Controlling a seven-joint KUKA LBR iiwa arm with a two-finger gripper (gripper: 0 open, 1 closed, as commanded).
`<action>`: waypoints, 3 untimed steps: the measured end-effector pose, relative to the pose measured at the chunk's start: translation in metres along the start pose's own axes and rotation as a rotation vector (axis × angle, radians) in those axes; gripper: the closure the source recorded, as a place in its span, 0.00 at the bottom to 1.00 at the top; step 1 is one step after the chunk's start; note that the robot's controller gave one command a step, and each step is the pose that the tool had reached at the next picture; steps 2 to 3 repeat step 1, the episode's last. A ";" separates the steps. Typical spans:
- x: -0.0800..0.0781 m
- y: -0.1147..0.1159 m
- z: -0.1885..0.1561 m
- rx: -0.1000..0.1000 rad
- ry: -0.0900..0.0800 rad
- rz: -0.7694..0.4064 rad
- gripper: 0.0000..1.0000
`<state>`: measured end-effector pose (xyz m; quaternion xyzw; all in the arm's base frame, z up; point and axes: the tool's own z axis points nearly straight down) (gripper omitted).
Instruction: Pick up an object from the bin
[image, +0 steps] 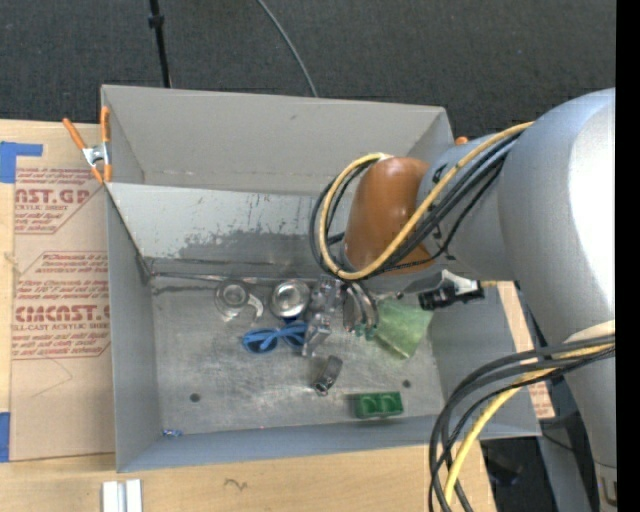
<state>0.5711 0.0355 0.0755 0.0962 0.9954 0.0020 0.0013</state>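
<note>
grey metal bin: a few small loose things spread over the mid floor, no heap.
gripper: low in the bin, right of centre, under the orange wrist cover. open or closed, can't tell from this angle.
blue glasses: flat on the floor just left of the gripper, their right end up against its tip. touching or not, can't tell.
silver cap: just left of the gripper, a bit farther back than the glasses.
clear round lid: left of the silver cap, close beside it.
pale green piece: just right of the gripper, far edge tucked under the wrist.
small dark part: nearer than the gripper, apart from it.
green block: near right of the floor, well apart from the rest.
step: prob. the reach-down, before any lift. nothing seen held.
thing in play: by position the blue glasses or the silver cap, both beside the tip. can't say which.
next move: needs the tip centred over one thing only, then close & lift straight up. glasses are thin & flat, so the grip has to go down near the floor.
risk: neighbours sit close, so a nudge could shove the cap or the green piece aside.
</note>
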 end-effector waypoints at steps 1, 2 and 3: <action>0.054 -0.005 -0.186 0.002 -0.006 -0.229 1.00; 0.054 -0.005 -0.186 0.002 -0.006 -0.229 1.00; 0.054 -0.005 -0.186 0.002 -0.006 -0.229 1.00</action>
